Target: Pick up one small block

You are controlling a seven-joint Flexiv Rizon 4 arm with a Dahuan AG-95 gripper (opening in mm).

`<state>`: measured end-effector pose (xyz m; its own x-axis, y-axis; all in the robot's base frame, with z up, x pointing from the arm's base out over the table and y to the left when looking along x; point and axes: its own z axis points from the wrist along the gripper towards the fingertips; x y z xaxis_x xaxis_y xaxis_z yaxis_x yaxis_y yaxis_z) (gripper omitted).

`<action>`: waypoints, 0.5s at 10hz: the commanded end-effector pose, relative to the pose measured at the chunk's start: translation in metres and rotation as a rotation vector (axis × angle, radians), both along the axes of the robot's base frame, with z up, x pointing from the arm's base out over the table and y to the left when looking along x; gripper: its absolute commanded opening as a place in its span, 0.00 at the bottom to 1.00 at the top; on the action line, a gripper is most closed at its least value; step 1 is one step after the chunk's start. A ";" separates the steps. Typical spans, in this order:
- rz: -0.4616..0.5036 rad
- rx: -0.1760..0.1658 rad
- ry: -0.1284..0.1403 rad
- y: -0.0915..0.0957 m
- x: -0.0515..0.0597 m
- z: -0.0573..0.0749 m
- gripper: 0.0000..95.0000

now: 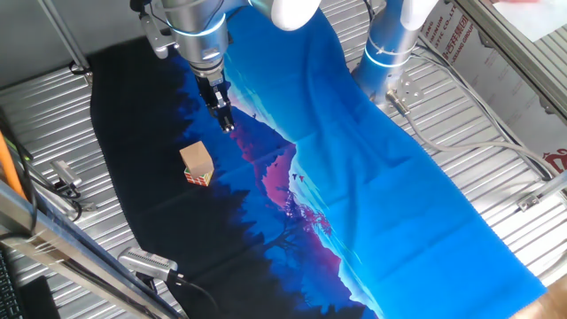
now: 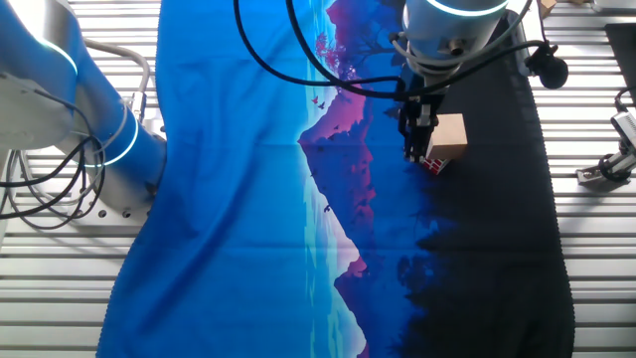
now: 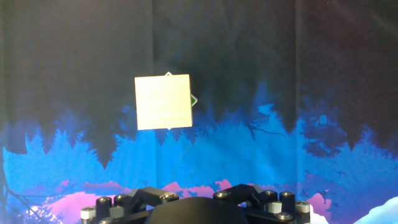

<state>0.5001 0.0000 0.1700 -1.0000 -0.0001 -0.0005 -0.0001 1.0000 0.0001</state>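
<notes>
The small tan block sits on top of the multicoloured puzzle cube on the dark part of the cloth. In the other fixed view the block covers most of the puzzle cube. In the hand view the block lies straight ahead, and only green corners of the puzzle cube peek out. My gripper hangs above the cloth, just beside the block and apart from it, with its fingers open and empty. The fingertips are out of the hand view.
A blue and black landscape cloth covers the slatted metal table. A second arm's white base stands at the cloth's edge. Metal clamps and cables lie along the table's sides.
</notes>
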 end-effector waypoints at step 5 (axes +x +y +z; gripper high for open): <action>-0.008 0.112 -0.037 0.001 0.004 0.003 0.00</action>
